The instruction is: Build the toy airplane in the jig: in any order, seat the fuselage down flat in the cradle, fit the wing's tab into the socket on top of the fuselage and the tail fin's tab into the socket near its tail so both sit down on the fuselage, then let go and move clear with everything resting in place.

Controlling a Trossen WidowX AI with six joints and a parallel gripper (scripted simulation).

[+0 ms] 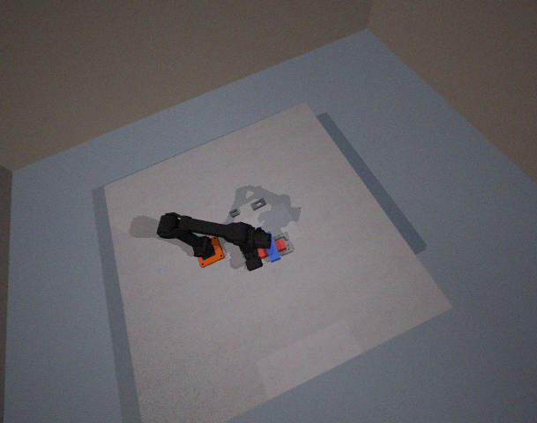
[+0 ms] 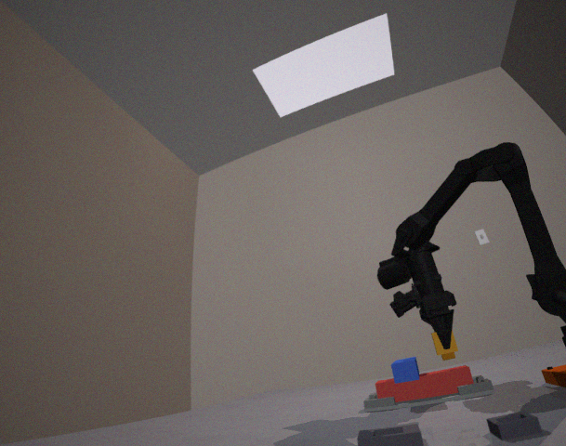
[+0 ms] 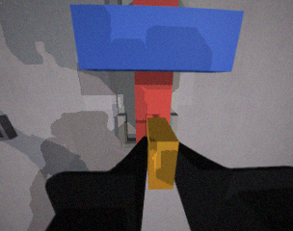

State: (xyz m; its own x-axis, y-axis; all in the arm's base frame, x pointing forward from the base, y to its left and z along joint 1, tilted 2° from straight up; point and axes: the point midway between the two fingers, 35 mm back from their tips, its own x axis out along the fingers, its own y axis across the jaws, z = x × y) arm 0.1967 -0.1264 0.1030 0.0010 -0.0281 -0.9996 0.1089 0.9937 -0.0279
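The red fuselage (image 1: 280,244) (image 2: 431,384) (image 3: 158,101) lies in the grey cradle (image 1: 289,249) (image 2: 483,386) (image 3: 121,126). The blue wing (image 1: 272,250) (image 2: 405,370) (image 3: 156,40) sits across the top of the fuselage, toward its far end in the wrist view. My gripper (image 2: 446,347) (image 3: 156,140) is shut on the yellow tail fin (image 2: 437,341) (image 3: 163,164), whose tab points down. The fin hangs a little above the tail end of the fuselage, with a gap between them in the exterior view. In the wrist view the fin partly covers the tail socket. In the top view the arm hides the fin.
Two dark grey hollow blocks, a larger one (image 1: 258,204) (image 2: 390,436) and a smaller one (image 1: 234,212) (image 2: 515,426) (image 3: 3,127), stand on the table beside the cradle. The orange arm base (image 1: 212,258) (image 2: 563,375) is beyond the tail end of the cradle.
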